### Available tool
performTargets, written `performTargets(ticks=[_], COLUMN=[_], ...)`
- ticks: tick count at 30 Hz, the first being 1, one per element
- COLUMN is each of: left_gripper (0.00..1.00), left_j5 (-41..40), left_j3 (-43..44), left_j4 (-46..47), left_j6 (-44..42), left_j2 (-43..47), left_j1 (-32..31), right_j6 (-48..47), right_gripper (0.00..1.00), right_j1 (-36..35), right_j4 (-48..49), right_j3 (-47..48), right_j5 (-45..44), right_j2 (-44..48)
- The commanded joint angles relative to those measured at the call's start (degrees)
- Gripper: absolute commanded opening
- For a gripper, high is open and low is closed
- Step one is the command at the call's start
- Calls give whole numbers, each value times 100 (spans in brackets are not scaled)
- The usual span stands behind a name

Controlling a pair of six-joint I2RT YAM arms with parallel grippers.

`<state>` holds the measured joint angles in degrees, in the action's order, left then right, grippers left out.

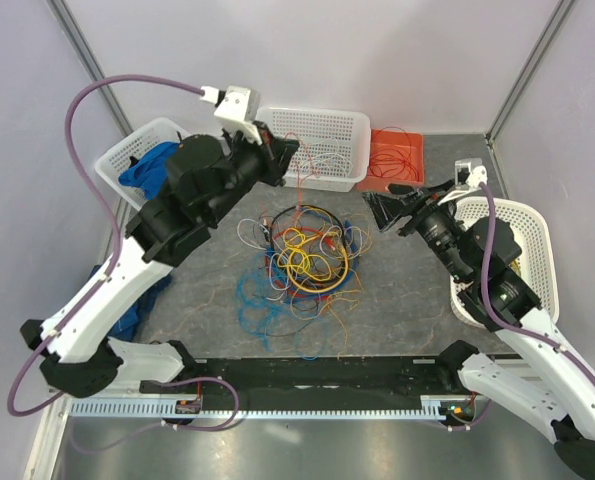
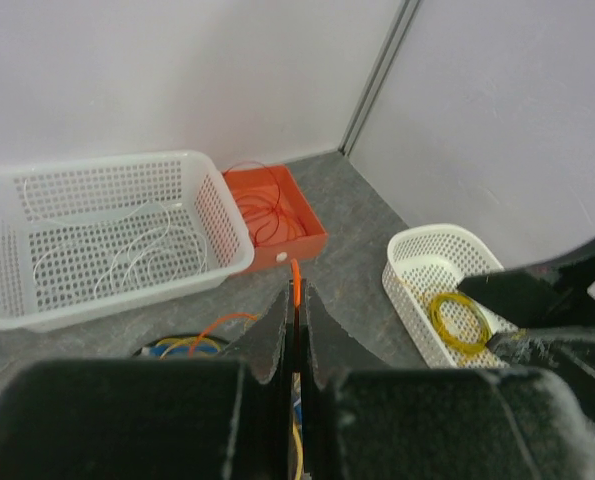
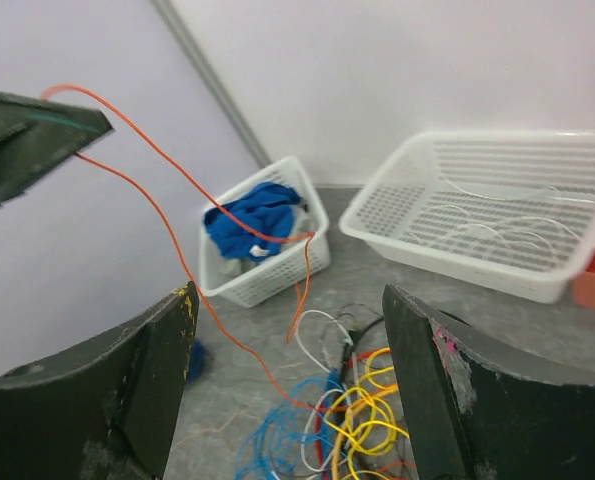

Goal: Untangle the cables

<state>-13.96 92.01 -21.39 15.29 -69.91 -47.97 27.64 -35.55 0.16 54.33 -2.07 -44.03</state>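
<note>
My left gripper (image 2: 295, 305) is clamped on one orange cable (image 2: 294, 272), raised beyond the cables (image 1: 302, 262) heaped on the counter (image 1: 402, 305). My right gripper (image 3: 289, 310) hangs wide open right of that heap. Bare counter rings it, with baskets (image 1: 312, 112) lining the edges.

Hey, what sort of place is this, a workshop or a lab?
Likely a robotics lab test cell: a left arm and right arm bolted along a grey table, plain walls enclosing it, and a white basket near tangled cables.
</note>
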Motion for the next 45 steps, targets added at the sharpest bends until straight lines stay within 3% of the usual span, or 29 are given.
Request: performTargets(ticks=[1,11,19,32,42,45], left_gripper=[2,2,2,2,2,2], left_j5=[6,797,1360,2529,2837,2854], left_j3=[897,2293,2436,2463,1584,1426], left_j4=[223,777,557,-269,-322,-322], left_j6=[-290,-290,70,668,598,546], left_j2=[-505,-2008,-2334,-2264,-1693,-1561], left_j1=[42,59,68,59,50,50], right_j6=[66,269,-443,-400,-593,-681], right_gripper=[82,81,83,82,82,82], right_j1=[-5,-13,-5,-13,-13,-5], right_j4=[-552,-956,-509,932,1205,907], right_j3=[-299,-1275,-977,-309,377,728], right_j5=[-1119,-1806,-849,-277,-330,-190], right_j2=[262,1116,1371,396,-413,-843])
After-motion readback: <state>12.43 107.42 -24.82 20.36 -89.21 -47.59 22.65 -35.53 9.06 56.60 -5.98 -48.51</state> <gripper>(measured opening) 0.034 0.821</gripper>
